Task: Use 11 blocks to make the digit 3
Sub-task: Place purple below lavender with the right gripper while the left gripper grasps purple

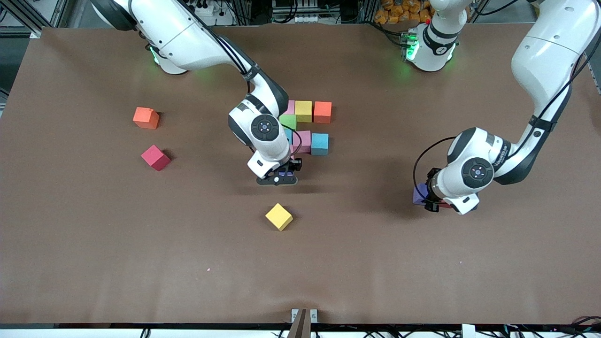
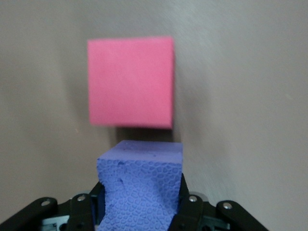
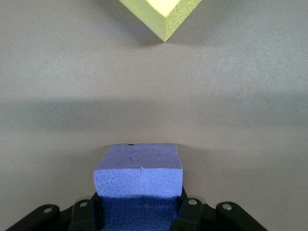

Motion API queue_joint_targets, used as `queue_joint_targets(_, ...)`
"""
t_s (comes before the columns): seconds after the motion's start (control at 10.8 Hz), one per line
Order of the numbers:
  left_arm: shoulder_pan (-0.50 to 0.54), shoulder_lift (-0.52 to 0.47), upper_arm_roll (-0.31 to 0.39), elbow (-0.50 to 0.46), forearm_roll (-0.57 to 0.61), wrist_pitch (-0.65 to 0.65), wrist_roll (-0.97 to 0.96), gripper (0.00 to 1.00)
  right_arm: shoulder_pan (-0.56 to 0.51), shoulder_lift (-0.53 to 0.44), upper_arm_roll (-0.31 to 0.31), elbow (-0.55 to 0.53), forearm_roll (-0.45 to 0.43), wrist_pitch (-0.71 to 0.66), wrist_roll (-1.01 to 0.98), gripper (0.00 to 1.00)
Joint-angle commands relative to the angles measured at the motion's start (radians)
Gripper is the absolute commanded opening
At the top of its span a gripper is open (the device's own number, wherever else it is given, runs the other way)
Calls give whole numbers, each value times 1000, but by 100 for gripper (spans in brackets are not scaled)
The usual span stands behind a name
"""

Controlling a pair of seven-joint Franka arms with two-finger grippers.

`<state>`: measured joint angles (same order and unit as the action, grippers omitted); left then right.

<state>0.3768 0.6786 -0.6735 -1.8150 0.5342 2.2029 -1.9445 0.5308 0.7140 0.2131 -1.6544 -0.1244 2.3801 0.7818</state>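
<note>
Gripping one purple block [image 2: 140,185], left gripper [image 1: 434,203] jaws clamped beside a pink block [image 2: 130,82]; right gripper [image 1: 278,177] jaws clamped on another purple block [image 3: 138,175] near the unfinished digit 3 [image 1: 307,126].

Brown matte table [image 1: 94,244] filling nearly the whole front view, evenly lit, soft shadows across it. Along its upper edge, aluminium framing [image 1: 28,19], dark cabling [image 1: 300,11], an orange heap [image 1: 399,11]. Green glow near the edge.

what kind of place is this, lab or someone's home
Most likely a robotics lab: two white arms bolted along a brown-covered table, aluminium framing and cabling past its edge, and only foam blocks laid out as test props.
</note>
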Motion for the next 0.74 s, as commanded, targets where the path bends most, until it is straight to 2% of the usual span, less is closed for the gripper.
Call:
queue_joint_targets(0.0,-51,-8,2,46,9,-9,-2,13,18,9,-12,12,-7,4,14,29)
queue_joint_targets(0.46,-107,-5,2,63,15,-9,38,13,18,18,-14,11,-14,7,13,36)
queue_joint_targets(0.56,-124,-4,2,74,12,-9,44,13,18,18,-14,11,-12,7,13,59)
queue_joint_targets(0.65,-146,2,3,89,12,-9,44,13,17,16,-15,11,-11,5,14,94)
